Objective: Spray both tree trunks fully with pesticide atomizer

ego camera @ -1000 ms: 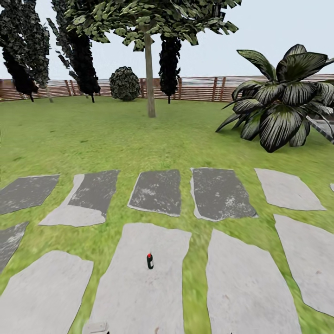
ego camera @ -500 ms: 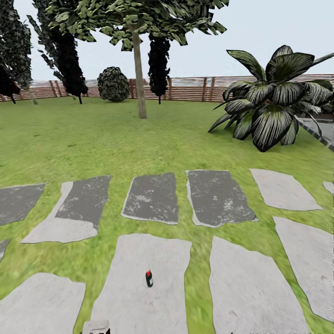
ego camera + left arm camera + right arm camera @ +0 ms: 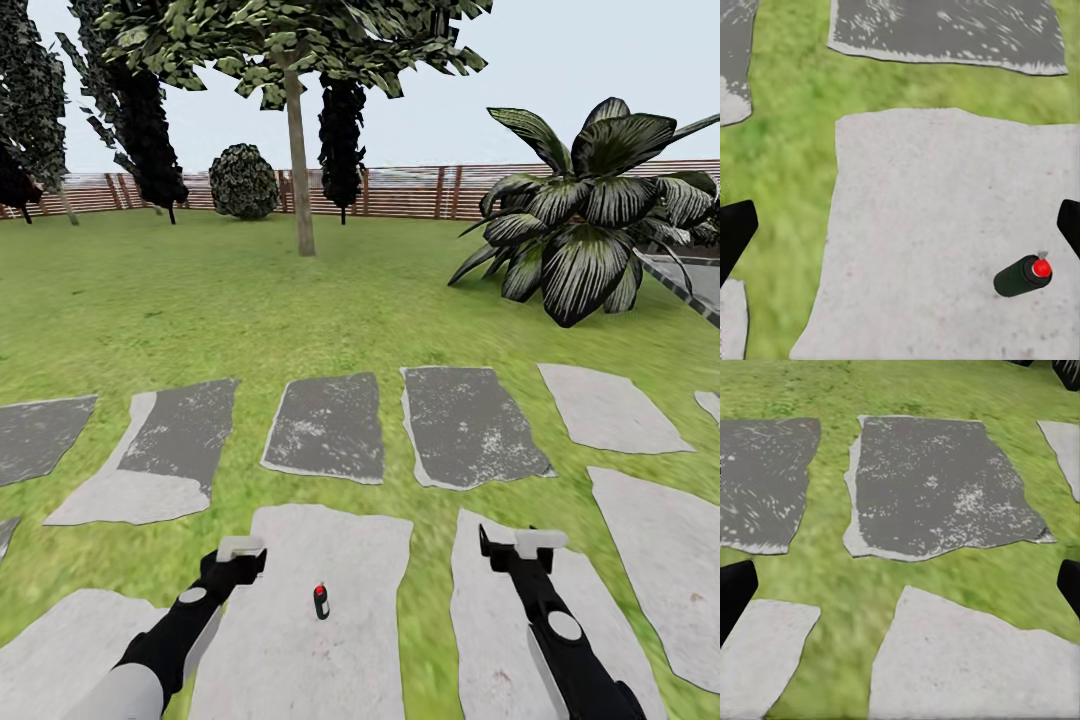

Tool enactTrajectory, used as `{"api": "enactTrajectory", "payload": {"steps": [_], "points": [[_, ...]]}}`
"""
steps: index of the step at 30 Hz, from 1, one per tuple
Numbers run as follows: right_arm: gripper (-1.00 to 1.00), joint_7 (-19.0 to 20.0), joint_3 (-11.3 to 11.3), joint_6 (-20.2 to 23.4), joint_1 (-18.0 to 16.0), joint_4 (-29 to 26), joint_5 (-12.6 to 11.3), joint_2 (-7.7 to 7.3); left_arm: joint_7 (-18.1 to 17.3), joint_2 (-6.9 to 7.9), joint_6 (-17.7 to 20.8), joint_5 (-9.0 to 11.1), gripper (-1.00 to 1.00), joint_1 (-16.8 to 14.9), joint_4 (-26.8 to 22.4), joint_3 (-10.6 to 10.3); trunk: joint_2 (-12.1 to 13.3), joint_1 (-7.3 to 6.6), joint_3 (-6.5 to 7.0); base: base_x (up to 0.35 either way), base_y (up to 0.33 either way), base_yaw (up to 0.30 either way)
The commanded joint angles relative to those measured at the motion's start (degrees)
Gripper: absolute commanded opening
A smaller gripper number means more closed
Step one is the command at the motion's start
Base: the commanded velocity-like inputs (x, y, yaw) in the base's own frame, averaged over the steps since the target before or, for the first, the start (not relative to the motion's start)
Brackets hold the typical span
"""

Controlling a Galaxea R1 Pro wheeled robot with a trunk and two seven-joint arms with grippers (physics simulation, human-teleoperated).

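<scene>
The pesticide atomizer stands upright on a light grey paving stone, a small dark bottle with a red top. In the left wrist view the atomizer sits on that stone, off to one side of the wide gap between the black fingers. My left gripper hovers open to the bottle's left and a little beyond it. To the bottle's right, over another stone, my right gripper is open and empty, with its fingers far apart. One tree trunk rises far off on the lawn.
Dark and light grey stepping stones lie in rows across the grass. A broad-leaved striped plant stands at the right. A round bush, dark narrow trees and the slatted wooden fence line the back.
Both arms have come up into the head view on either side of the atomizer. The camera shifted a second ago and has held still since. The bottle has not moved.
</scene>
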Motion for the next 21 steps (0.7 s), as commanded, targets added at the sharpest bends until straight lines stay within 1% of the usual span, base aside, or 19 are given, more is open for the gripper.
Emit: {"api": "enactTrajectory", "payload": {"steps": [1, 5, 7, 10, 16, 21], "points": [[1.00, 0.0, 0.0, 0.1, 0.0, -0.1, 0.0, 0.04, 0.0, -0.01, 0.0, 0.0, 1.00, 0.1, 0.0, -0.1, 0.0, 0.00, 0.00, 0.000, 0.000, 0.000], [1.00, 0.0, 0.0, 0.1, 0.0, 0.0, 0.0, 0.06, 0.0, -0.02, -0.2, -0.1, 1.00, 0.2, 0.1, -0.7, 0.0, 0.00, 0.00, 0.000, 0.000, -0.022], [1.00, 0.0, -0.1, 0.2, 0.0, -0.1, 0.0, -0.01, 0.2, 0.08, -0.4, -0.1, 1.00, 0.2, 0.2, -2.3, 0.0, 0.00, 0.00, 0.000, 0.000, -0.196], [1.00, 0.0, -0.2, 0.2, 0.0, -0.2, 0.0, -0.06, 0.5, 0.25, -0.6, -0.1, 1.00, 0.1, 0.3, -3.3, 0.0, 0.00, 0.00, 0.000, 0.000, -0.256], [1.00, 0.0, -0.1, 0.3, 0.0, -0.2, 0.0, -0.01, 0.7, 0.48, -0.6, 0.1, 1.00, 0.1, 0.2, -3.4, 0.0, 0.00, 0.00, 0.011, 0.003, -0.291], [1.00, 0.0, -0.1, 0.3, 0.0, -0.2, 0.0, 0.01, 0.7, 0.57, -0.7, 0.2, 1.00, 0.2, 0.4, -3.4, 0.0, 0.00, 0.00, 0.140, 0.113, -0.297]]}}
